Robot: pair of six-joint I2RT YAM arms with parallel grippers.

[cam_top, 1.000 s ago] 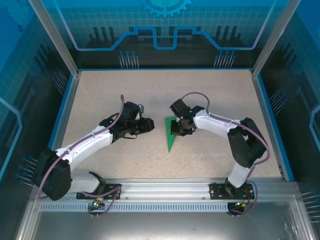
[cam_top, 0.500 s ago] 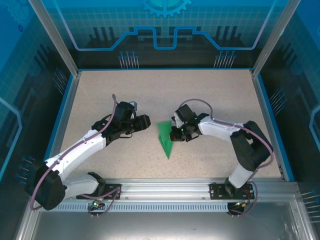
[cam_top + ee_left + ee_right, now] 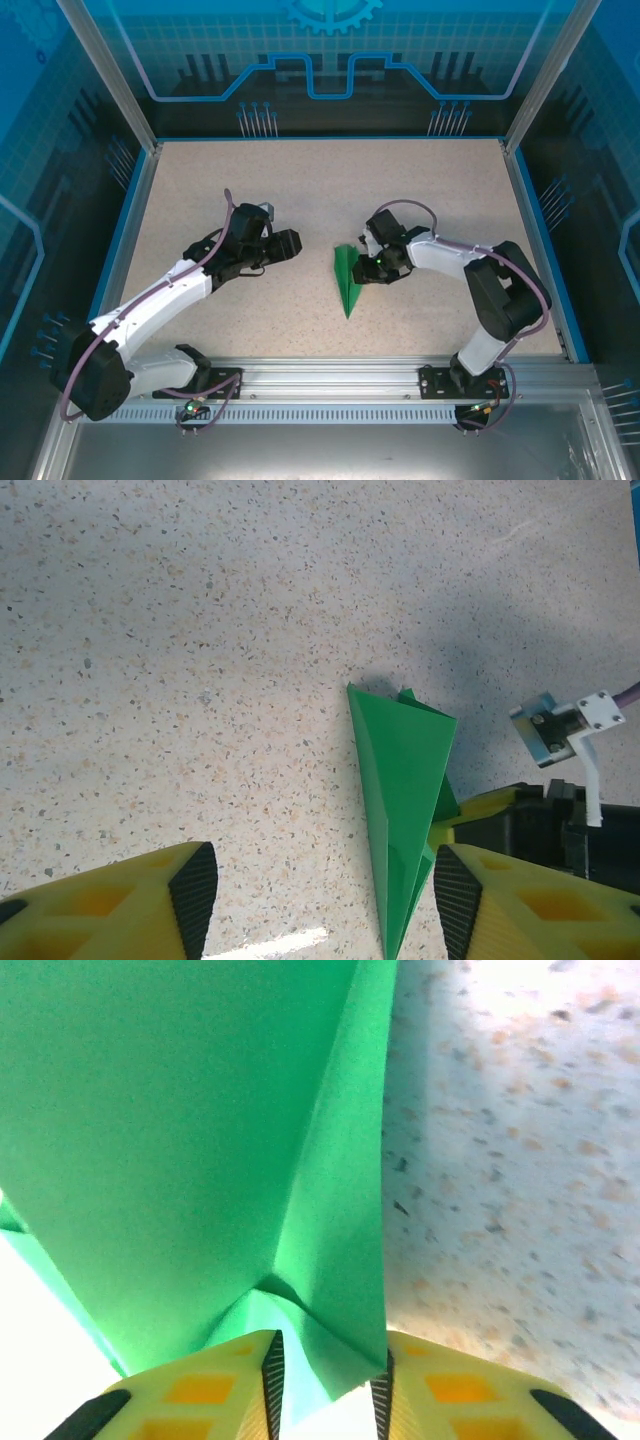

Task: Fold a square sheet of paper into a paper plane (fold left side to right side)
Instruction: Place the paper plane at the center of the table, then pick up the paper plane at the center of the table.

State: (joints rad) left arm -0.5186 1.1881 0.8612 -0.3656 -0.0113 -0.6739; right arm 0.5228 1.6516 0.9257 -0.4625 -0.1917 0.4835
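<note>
From above, the paper plane [image 3: 347, 280] is seen lying on the speckled table [image 3: 200, 180], its point turned toward the arm bases. The right gripper [image 3: 370, 268] is set against its right edge. The left gripper [image 3: 292, 243] is placed well to the plane's left.

At the left wrist, the left gripper [image 3: 325, 895] is seen with fingers [image 3: 195, 890] spread wide, nothing between the pads.

At the right wrist, the right gripper [image 3: 327, 1385] is shown with a narrow gap between its fingers [image 3: 200, 1390], and a fold of the plane lies in it. Whether the fold is pinched cannot be told.
</note>
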